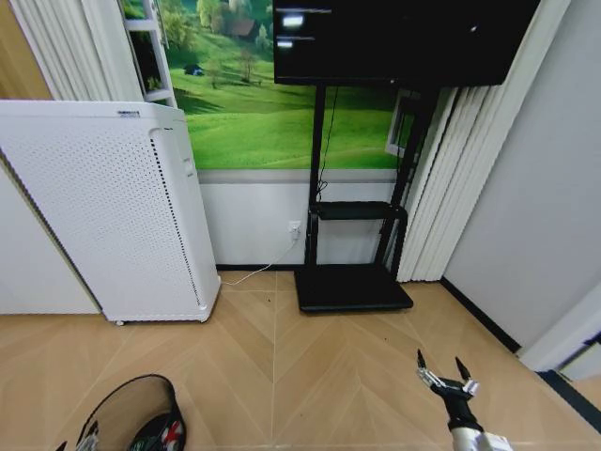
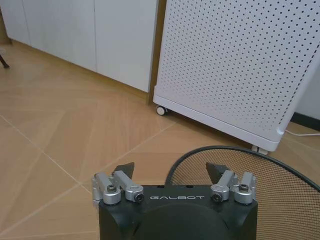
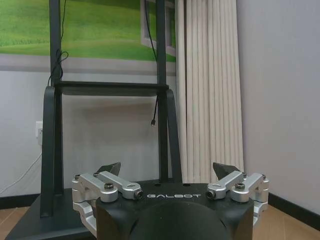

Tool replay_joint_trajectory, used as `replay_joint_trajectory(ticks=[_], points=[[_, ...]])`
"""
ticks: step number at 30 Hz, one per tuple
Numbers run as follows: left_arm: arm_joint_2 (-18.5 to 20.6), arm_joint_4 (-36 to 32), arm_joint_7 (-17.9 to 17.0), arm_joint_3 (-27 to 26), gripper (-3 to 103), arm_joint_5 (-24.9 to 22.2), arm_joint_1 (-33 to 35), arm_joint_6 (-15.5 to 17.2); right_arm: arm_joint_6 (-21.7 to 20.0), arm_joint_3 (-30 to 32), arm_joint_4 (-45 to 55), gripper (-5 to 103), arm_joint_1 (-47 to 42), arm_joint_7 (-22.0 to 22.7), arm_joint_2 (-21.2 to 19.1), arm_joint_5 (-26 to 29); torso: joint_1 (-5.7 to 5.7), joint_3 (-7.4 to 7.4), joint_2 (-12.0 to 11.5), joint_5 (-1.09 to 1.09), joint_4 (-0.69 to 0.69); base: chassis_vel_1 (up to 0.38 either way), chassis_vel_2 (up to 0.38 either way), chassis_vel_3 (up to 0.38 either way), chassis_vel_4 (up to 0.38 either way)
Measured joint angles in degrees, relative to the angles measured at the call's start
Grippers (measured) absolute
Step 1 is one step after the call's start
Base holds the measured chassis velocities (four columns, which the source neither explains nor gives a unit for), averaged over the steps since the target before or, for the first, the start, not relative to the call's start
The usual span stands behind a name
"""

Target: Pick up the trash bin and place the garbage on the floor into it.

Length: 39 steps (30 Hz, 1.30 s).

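"galbot" stands on the left gripper (image 2: 170, 171) and the right gripper (image 3: 169, 170).

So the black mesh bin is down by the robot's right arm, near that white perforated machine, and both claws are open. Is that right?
Not quite. The head view shows the trash bin at the robot's left, by the left gripper, near the white perforated appliance. The right gripper hangs over bare floor. Both grippers are indeed open.
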Motion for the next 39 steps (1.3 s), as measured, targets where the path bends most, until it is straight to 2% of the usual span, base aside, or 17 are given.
replay_joint_trajectory(ticks=[1, 3, 4, 6, 7, 8, 9, 10, 11, 13, 14, 16, 19, 20, 25, 32, 39], points=[[-0.5, -2.0, -0.3, -0.9, 84, 1.3, 1.8, -0.2, -0.8, -0.1, 0.0, 100, 0.4, 0.1, -0.1, -0.6, 0.00, 0.00, 0.0, 0.02, 0.05, 0.000, 0.000, 0.000, 0.000], [-0.7, -5.0, -0.1, -2.2, 94, 2.8, 4.2, -1.5, -1.3, 0.0, 0.2, 100, 0.4, 0.0, 0.0, -1.2, 0.00, 0.00, 0.0, 0.00, 0.01, 0.000, 0.000, 0.000, 0.000], [-0.7, -5.0, -0.1, -2.2, 94, 2.8, 4.2, -1.5, -1.3, 0.0, 0.2, 100, 0.4, 0.0, 0.0, -1.2, 0.00, 0.00, 0.0, 0.00, 0.01, 0.000, 0.000, 0.000, 0.000], [-1.2, -8.5, 3.3, -3.6, 99, 5.4, 6.4, -6.5, -1.4, -0.5, 0.5, 100, -0.2, -0.6, 0.5, -3.1, 0.00, 0.00, 0.0, 0.02, 0.02, 0.000, 0.000, 0.000, 0.000], [-1.2, -8.5, 3.3, -3.6, 99, 5.4, 6.4, -6.5, -1.4, -0.5, 0.5, 100, -0.2, -0.6, 0.5, -3.1, 0.00, 0.00, 0.0, 0.02, 0.02, 0.000, 0.000, 0.000, 0.000], [-1.8, -10.8, 6.0, -4.7, 100, 9.9, 6.7, -9.5, -1.4, -1.2, 0.9, 100, -1.0, -0.9, 1.2, -5.1, 0.00, 0.00, 0.0, 0.03, 0.01, 0.000, 0.000, 0.000, 0.000], [-2.3, -12.6, 7.3, -5.0, 100, 13.7, 6.5, -10.8, -1.4, -1.7, 1.7, 100, -1.9, -1.3, 1.7, -6.5, 0.00, 0.00, 0.0, 0.03, 0.01, 0.000, 0.000, 0.000, 0.000], [-2.6, -14.1, 8.1, -4.9, 100, 16.3, 6.1, -11.7, -1.5, -1.9, 2.6, 100, -2.7, -1.8, 2.1, -7.5, 0.00, 0.00, 0.0, 0.02, 0.01, 0.000, 0.000, 0.000, 0.000], [-2.6, -14.1, 8.1, -4.9, 100, 16.3, 6.1, -11.7, -1.5, -1.9, 2.6, 100, -2.7, -1.8, 2.1, -7.5, 0.00, 0.00, 0.0, 0.02, 0.01, 0.000, 0.000, 0.000, 0.000], [-2.9, -18.5, 9.2, -2.4, 100, 22.1, 3.9, -13.4, -2.4, -2.3, 5.7, 100, -4.6, -2.7, 3.1, -9.6, 0.00, 0.00, 0.0, 0.02, 0.01, 0.000, 0.000, 0.000, 0.000], [-2.9, -18.5, 9.2, -2.4, 100, 22.1, 3.9, -13.4, -2.4, -2.3, 5.7, 100, -4.6, -2.7, 3.1, -9.6, 0.00, 0.00, 0.0, 0.02, 0.01, 0.000, 0.000, 0.000, 0.000], [-2.2, -21.9, 10.4, 2.5, 100, 24.0, 0.8, -14.3, -4.0, -2.0, 9.9, 100, -7.0, -4.9, 3.3, -9.9, 0.00, 0.00, 0.0, 0.00, 0.00, 0.000, 0.000, 0.000, 0.000], [-1.8, -22.9, 10.8, 5.2, 100, 24.3, -0.6, -14.3, -4.6, -1.6, 11.8, 100, -8.2, -6.2, 3.3, -9.9, 0.00, 0.00, 0.0, 0.01, -0.01, 0.000, 0.000, 0.000, 0.000], [-1.4, -24.0, 11.1, 8.8, 100, 24.3, -2.6, -14.1, -5.5, -0.8, 14.6, 100, -10.1, -8.2, 3.4, -9.3, 0.00, 0.00, 0.0, -0.01, -0.01, 0.000, 0.000, 0.000, 0.000], [-1.8, -25.1, 10.5, 15.7, 100, 24.7, -6.6, -13.4, -7.4, 0.5, 20.0, 100, -14.7, -10.4, 4.7, -7.7, 0.00, 0.00, 0.0, 0.01, 0.00, 0.000, 0.000, 0.000, 0.000], [-3.1, -23.7, 9.9, 19.6, 100, 26.9, -7.5, -14.2, -10.8, -0.5, 25.0, 100, -17.9, -10.1, 7.5, -5.5, 0.00, 0.00, 0.0, 0.00, 0.01, 0.000, 0.000, 0.000, 0.000], [-4.1, -22.4, 10.0, 20.7, 100, 28.6, -6.5, -15.4, -13.3, -1.7, 27.6, 100, -17.8, -6.4, 9.3, -4.6, 0.00, 0.00, 0.0, 0.01, 0.01, 0.000, 0.000, 0.000, 0.000]])
